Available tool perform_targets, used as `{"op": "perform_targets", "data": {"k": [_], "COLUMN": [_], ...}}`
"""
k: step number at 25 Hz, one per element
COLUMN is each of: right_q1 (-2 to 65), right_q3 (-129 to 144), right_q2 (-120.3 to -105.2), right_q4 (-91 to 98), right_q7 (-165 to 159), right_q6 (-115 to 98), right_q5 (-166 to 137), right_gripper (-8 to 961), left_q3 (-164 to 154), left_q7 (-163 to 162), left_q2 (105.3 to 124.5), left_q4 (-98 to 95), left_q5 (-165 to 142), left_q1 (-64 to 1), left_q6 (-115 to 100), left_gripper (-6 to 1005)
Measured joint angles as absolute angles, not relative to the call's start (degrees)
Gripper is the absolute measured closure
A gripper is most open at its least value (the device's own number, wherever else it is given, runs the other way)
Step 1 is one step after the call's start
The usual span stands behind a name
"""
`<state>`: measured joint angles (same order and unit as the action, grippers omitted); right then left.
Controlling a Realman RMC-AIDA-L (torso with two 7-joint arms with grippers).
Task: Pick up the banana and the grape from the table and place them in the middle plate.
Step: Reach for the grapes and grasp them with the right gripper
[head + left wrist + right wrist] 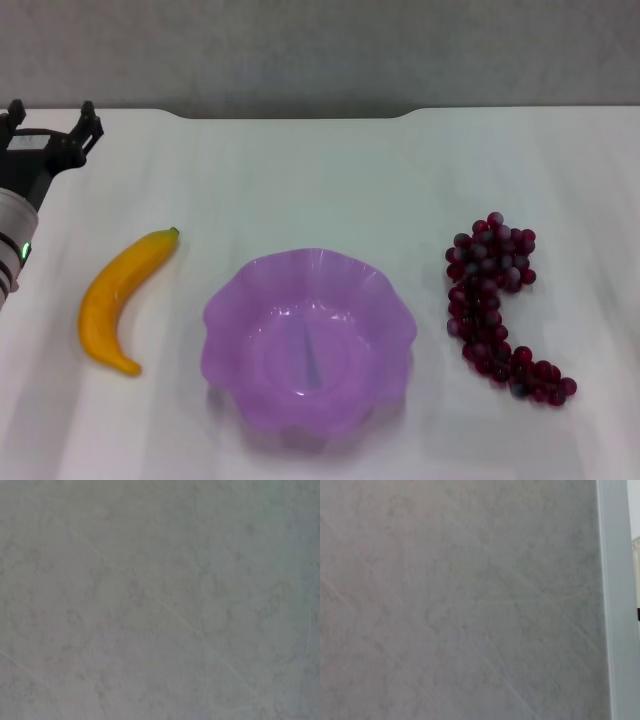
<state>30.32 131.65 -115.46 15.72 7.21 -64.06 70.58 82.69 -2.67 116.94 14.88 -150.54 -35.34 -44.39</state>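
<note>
Left gripper at table's far left edge, fingers spread, holding nothing. Banana lies left of middle plate; grape lies right. Right gripper unseen.

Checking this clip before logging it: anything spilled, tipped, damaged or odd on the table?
Nothing stands out. The banana and grapes lie intact on the table either side of the upright, empty plate; the left gripper hovers open, far left.

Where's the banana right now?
In the head view the banana lies on the white table, on the robot's left, just beside the purple plate and not touching it, nearer to the robot than its left gripper.
</note>
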Motion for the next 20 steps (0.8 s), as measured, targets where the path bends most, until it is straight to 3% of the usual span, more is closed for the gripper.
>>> {"op": "perform_targets", "data": {"k": [20], "right_q1": [29.3], "right_q3": [131.8], "right_q2": [-115.32], "right_q4": [15.2], "right_q7": [4.6], "right_q6": [-61.6], "right_q5": [70.2], "right_gripper": [99], "left_q3": [80.5], "left_q7": [-1.3], "left_q2": [116.02], "left_q4": [25.8], "left_q5": [-151.1], "left_q1": [-32.3], "left_q6": [-33.8], "left_gripper": [99]}}
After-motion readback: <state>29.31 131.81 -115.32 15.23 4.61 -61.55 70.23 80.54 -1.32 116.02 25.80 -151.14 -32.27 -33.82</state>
